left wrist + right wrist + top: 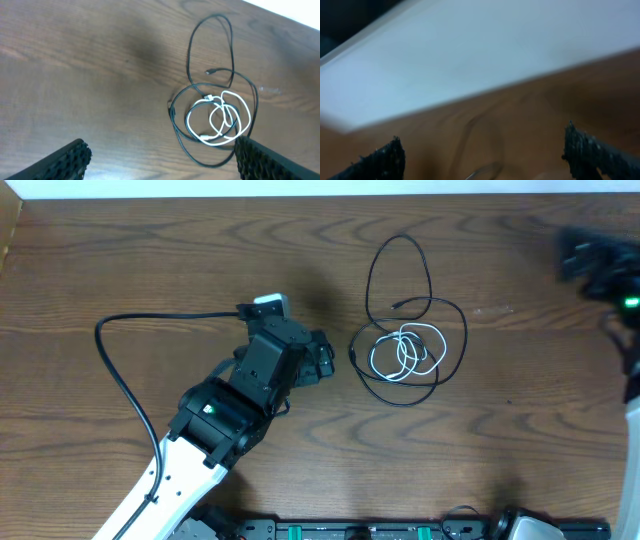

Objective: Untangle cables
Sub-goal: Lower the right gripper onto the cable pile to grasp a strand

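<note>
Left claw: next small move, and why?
Probably ease the left claw toward the tangle and down onto the black cable's nearest loop. The claw is open and empty, beside the tangle without touching it. The white cable lies coiled inside the black loops, so the outer black strand looks easiest to pinch.

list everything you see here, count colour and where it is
black cable: 1, black, right of table centre, wide loops, one loop reaching toward the far edge
white cable: 1, white, coiled inside the black loops
table: 1, brown wood, under everything
white strip: 1, white, along the far edge
rail: 1, black with green marks, near edge
thick cable: 1, black, left side, running to the left arm
left arm: 1, white and black, left of the cables
right arm: 1, dark, blurred, far right edge
left fingers: 2, black, open, cables ahead
right fingers: 2, black, open, view blurred
</note>
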`<state>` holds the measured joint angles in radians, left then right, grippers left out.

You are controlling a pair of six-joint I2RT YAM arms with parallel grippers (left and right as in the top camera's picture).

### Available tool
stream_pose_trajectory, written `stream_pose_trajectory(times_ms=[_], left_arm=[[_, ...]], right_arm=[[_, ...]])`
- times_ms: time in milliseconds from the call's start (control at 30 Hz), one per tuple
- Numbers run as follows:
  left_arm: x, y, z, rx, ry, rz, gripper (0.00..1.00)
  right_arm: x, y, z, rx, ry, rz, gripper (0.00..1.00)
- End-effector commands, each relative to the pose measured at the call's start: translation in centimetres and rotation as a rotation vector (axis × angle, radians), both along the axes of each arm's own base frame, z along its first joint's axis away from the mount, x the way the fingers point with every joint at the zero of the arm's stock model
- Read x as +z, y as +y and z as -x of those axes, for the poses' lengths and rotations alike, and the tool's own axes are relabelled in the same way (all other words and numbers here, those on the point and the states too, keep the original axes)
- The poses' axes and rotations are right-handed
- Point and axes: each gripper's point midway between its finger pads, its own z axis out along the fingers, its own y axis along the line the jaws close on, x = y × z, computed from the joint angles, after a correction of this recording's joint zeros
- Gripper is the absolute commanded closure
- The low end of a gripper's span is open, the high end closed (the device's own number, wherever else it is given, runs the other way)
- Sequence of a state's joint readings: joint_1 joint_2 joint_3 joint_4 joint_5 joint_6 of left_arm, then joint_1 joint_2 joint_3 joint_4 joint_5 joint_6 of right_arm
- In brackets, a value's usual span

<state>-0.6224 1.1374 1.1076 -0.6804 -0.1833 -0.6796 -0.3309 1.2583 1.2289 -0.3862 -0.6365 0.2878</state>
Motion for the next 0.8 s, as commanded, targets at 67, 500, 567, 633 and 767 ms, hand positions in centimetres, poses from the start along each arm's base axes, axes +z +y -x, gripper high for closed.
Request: stream_pose_trajectory(times_ms=[67, 500, 567, 633, 767], left_arm=[[0.4, 1.2, -0.8, 0.142, 0.002, 0.073, 0.08], [0.3, 2.0, -1.2, 0.193, 0.007, 0.098, 0.08], [0.3, 2.0, -1.2, 0.193, 0.008, 0.097, 0.08], [0.3, 2.0, -1.2, 0.193, 0.011, 0.095, 0.07], [0.0, 2.2, -0.9, 0.193, 0.024, 0.084, 0.08]], right_arm=[[-3.2, 8.7, 2.8, 0.294, 0.176, -0.099, 0.01], [-17.6, 16.6, 4.4, 0.361, 0.625, 0.249, 0.32], [-19.8, 16.7, 4.4, 0.343, 0.68, 0.314, 0.39], [-21.6, 16.5, 4.6, 0.314, 0.737, 0.359, 0.46], [-25.0, 16.1, 5.2, 0.299, 0.845, 0.413, 0.5]])
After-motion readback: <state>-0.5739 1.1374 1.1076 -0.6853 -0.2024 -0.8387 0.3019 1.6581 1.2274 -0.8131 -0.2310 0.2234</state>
